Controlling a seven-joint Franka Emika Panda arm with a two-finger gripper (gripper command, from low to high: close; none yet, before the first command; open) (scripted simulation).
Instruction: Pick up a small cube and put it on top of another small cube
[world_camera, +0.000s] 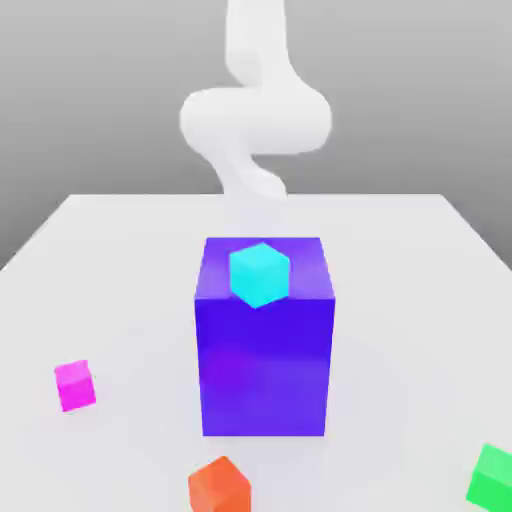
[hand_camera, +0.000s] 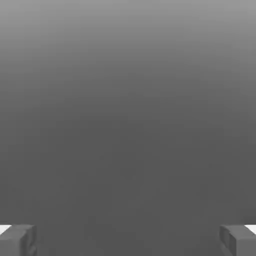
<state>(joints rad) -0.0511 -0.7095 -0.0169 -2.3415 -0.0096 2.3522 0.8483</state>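
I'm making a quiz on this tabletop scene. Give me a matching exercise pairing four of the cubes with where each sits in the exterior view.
Things:
1. small cyan cube
2. small magenta-pink cube
3. small green cube
4. small orange-red cube

Places:
A. table, far right, near edge
B. atop the big blue-purple block
C. table, left of the block
D. table, in front of the block

Pairs: 1-B, 2-C, 3-A, 4-D

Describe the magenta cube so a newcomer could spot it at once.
Start from the big blue-purple block in the middle of the white table. Look toward the exterior view's left, nearer the front edge: the small magenta cube sits alone on the tabletop. It is the sole pink one; its neighbours are orange-red, green and cyan.
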